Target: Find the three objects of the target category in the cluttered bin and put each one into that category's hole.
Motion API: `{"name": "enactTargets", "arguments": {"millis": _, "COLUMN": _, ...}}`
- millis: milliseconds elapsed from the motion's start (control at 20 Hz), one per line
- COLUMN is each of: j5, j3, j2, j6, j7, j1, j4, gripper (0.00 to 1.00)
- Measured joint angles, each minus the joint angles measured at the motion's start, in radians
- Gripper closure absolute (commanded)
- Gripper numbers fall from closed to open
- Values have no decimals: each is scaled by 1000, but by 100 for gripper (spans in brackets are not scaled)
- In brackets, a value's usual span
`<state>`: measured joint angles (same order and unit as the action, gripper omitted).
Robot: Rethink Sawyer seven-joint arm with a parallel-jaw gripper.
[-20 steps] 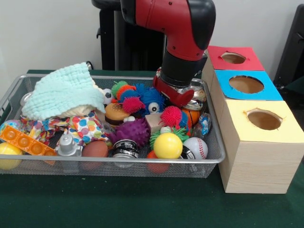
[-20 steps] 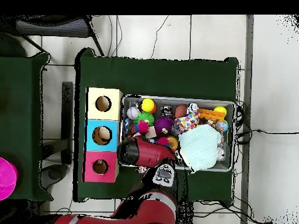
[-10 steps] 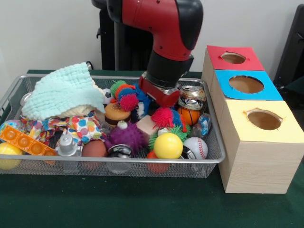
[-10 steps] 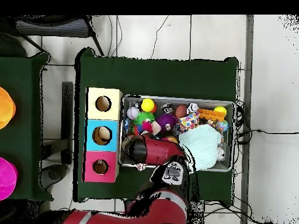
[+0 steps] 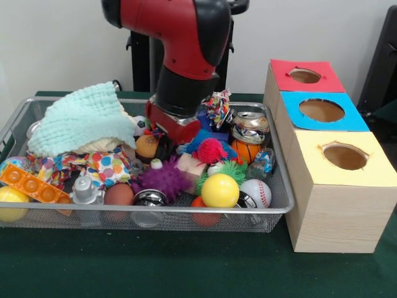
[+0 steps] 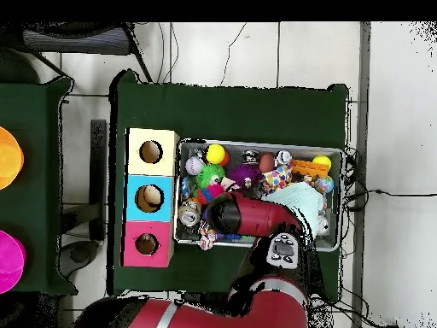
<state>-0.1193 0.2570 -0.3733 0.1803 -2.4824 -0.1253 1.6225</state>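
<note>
The gripper [image 5: 166, 127] is sunk among the toys in the middle of the wire bin [image 5: 280, 205], its tips buried behind a small burger toy [image 5: 147, 146], so whether it is released or clenched cannot be told. Just around it lie a pink spiky ball [image 5: 211, 150], a purple spiky ball [image 5: 163, 179] and a pale wooden block [image 5: 189, 166]; a crushed can [image 5: 250, 128] and a small basketball [image 5: 248, 151] sit toward the boxes, with a knotted rag toy [image 5: 217, 107] at the bin's far rim. Nearer the front are a yellow ball [image 5: 219, 190] and a baseball [image 5: 255, 192], and a mint cloth [image 5: 80, 119] covers the other end. Beside the bin stand 3 boxes, each with 1 hole: red [image 5: 304, 76], blue [image 5: 321, 110] and yellow [image 5: 345, 156]. Which category is the target is not shown (the balls look likeliest). From overhead, something pale appears inside the blue hole [image 6: 152, 198], perhaps 1 object delivered; the other 2 holes look dark, so most of the sorting probably remains.
</note>
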Motion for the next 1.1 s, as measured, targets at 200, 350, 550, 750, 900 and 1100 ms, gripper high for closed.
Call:
{"name": "enactTargets", "arguments": {"millis": 200, "j5": -35, "j3": 0, "j2": -14, "j6": 2, "j7": 0, "j1": -22, "j4": -18, "gripper": 100}}
{"name": "enactTargets", "arguments": {"millis": 350, "j5": -58, "j3": 0, "j2": -27, "j6": 8, "j7": 0, "j1": -27, "j4": -29, "gripper": 100}}
{"name": "enactTargets", "arguments": {"millis": 550, "j5": -78, "j3": 0, "j2": -48, "j6": 15, "j7": 0, "j1": -31, "j4": -46, "gripper": 100}}
{"name": "enactTargets", "arguments": {"millis": 750, "j5": -82, "j3": 0, "j2": -84, "j6": 41, "j7": 0, "j1": -32, "j4": -50, "gripper": 100}}
{"name": "enactTargets", "arguments": {"millis": 900, "j5": -82, "j3": 0, "j2": -135, "j6": 109, "j7": 0, "j1": -32, "j4": -43, "gripper": 100}}
{"name": "enactTargets", "arguments": {"millis": 1100, "j5": -83, "j3": 1, "j2": -208, "j6": 224, "j7": 0, "j1": -32, "j4": -30, "gripper": 100}}
